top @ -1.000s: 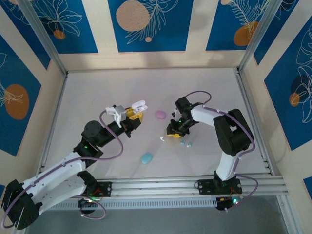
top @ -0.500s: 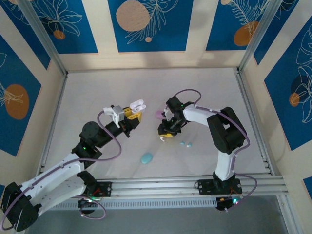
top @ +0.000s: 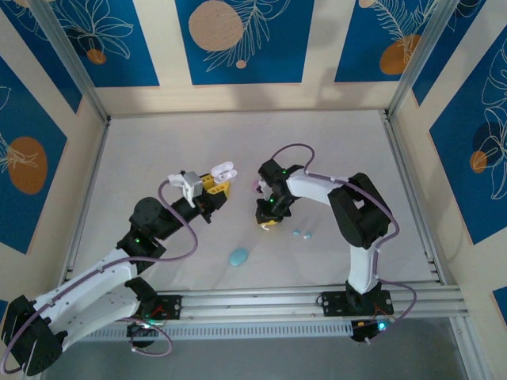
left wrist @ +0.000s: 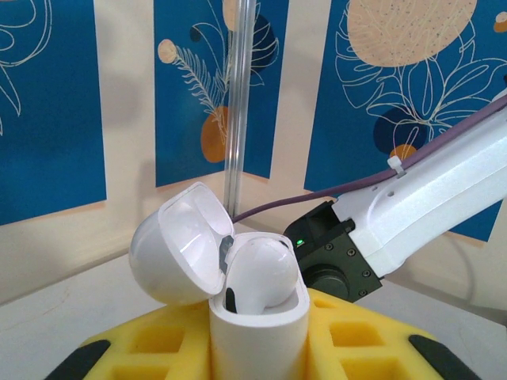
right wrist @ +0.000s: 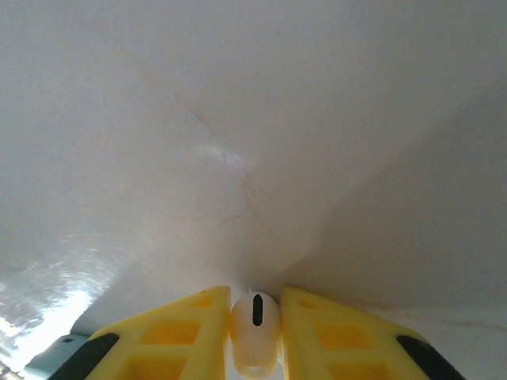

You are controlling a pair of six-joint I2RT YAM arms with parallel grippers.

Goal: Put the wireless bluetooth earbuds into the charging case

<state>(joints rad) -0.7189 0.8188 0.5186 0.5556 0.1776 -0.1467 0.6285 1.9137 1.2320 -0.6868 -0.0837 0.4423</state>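
- The white earbud is sitting pinched between the yellow pads of the right gripper, which is clamping down on it. Its long axis is running the same way as the fingers, with the black slot facing the wrist camera.
- The other white earbud is already sitting in the white case. The left gripper is squeezing that case by its body, mouth pointing up, with the lid hanging open to one side.
- From above, the white case is lying to the robot's left of the right gripper and a bit further from the bases. They're near each other but clearly apart, nothing touching.
- So I'm guessing the right arm is doing the travelling here. The bud needs to go left and away, then tip so its long axis is lining up with the case mouth.
- The free slot is looking like the dark gap on the lid side of the seated bud, but honestly I can't tell for sure.
- Further out, two cyan earbuds are lying on the table just to the right of the right gripper.
- The cyan case is sitting nearer the bases, and the pink case is peeking out beside the right arm's wrist.
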